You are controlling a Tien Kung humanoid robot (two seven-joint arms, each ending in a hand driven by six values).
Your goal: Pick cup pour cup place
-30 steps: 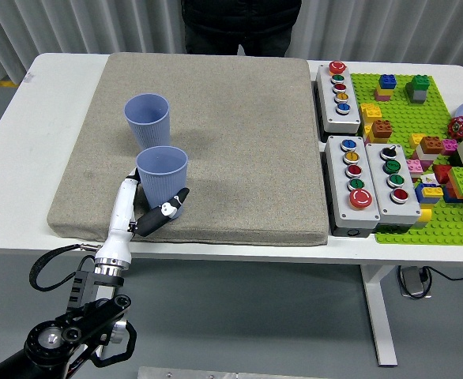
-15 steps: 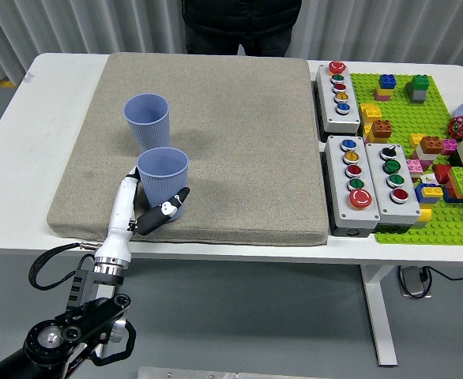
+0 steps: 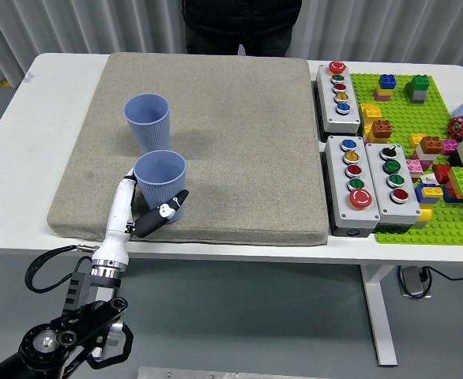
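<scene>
The robot's left hand (image 3: 148, 215) wraps its fingers around the base of a blue paper cup (image 3: 159, 176), upright near the front edge of a grey felt mat (image 3: 239, 134). Just beyond the hand stands a second blue cup (image 3: 147, 120). Well to its right lie button boxes (image 3: 371, 189) and a green brick baseplate (image 3: 421, 142). A person (image 3: 239, 24) stands farthest off.

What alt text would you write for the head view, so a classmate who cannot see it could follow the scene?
The robot's left hand grips the near blue cup at the front of a grey mat on a white table, with a second blue cup upright just behind it. Button boxes and a green brick board sit to the right; a person stands at the far side.
</scene>
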